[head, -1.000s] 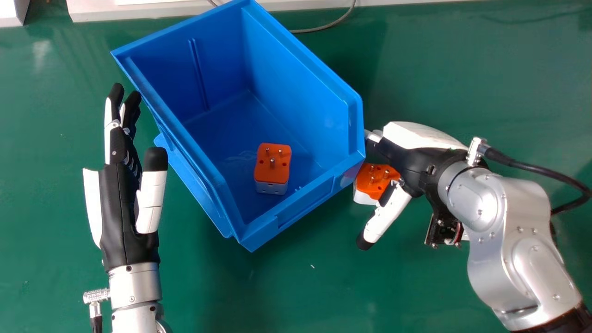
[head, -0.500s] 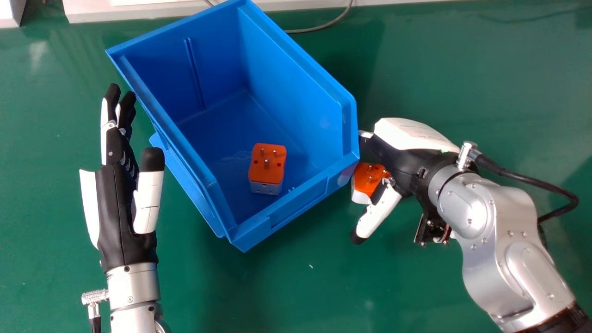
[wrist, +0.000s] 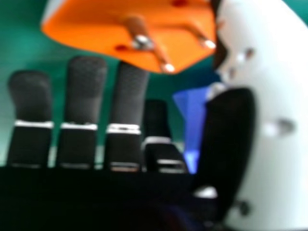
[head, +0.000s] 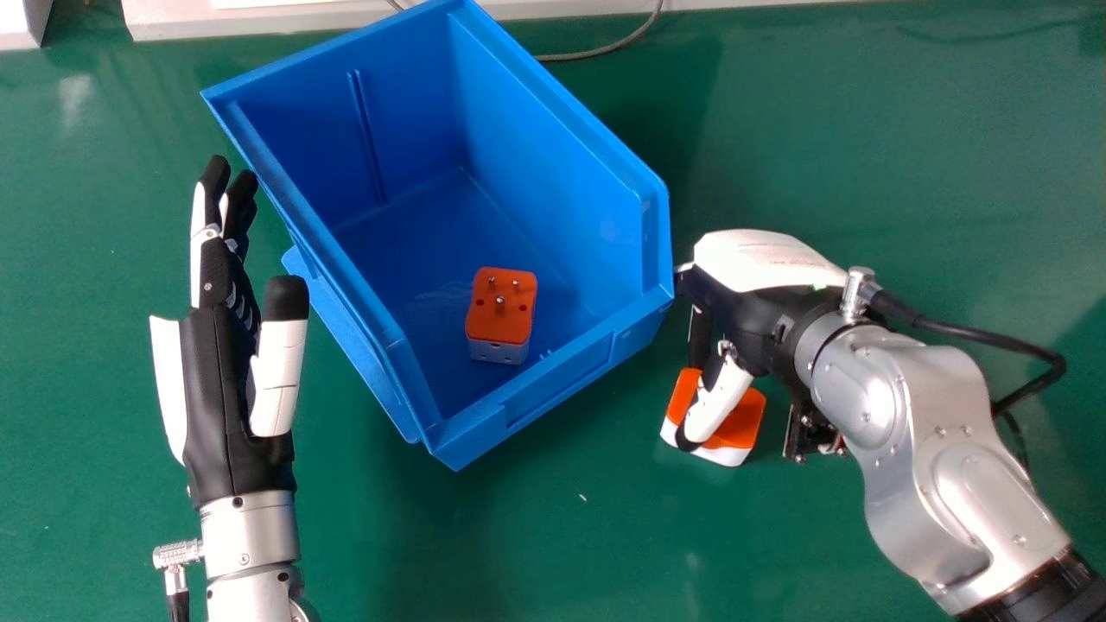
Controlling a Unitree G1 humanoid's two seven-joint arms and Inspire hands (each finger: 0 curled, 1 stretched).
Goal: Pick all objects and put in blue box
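Near the right hand (head: 747, 315), a plug adapter (head: 745, 422) is lying on the green table (head: 553, 544) below the thumb (head: 715, 409), outside the blue box (head: 553, 377). It is a chunky block with rounded corners, its face orange and its body white, and bright metal pins are sticking out of the orange face in the right hand view. The pins are pointing toward the hand, slanting to the thumb's side and the fingertips. The white body is showing along the robot's side of the block, past the thumb's tip. The thumb is crossing the orange face, so which way the long axis is running cannot be told.

The right hand's fingers (wrist: 85, 94) are standing straight and apart, with a wide gap to the thumb; whether the thumb is touching the adapter cannot be told. The box is standing just beside the knuckles, and a piece of it is showing between the thumb and the nearest finger.

A second plug adapter (head: 501, 315), also orange over white, is resting inside the box, between the two hands' fingers. Its orange face and three pins are pointing up, and its long axis is running away from the robot, leaning slightly toward the right hand. The left hand (head: 235, 389) is holding its fingers straight along the box's left side, the thumb wide of them.
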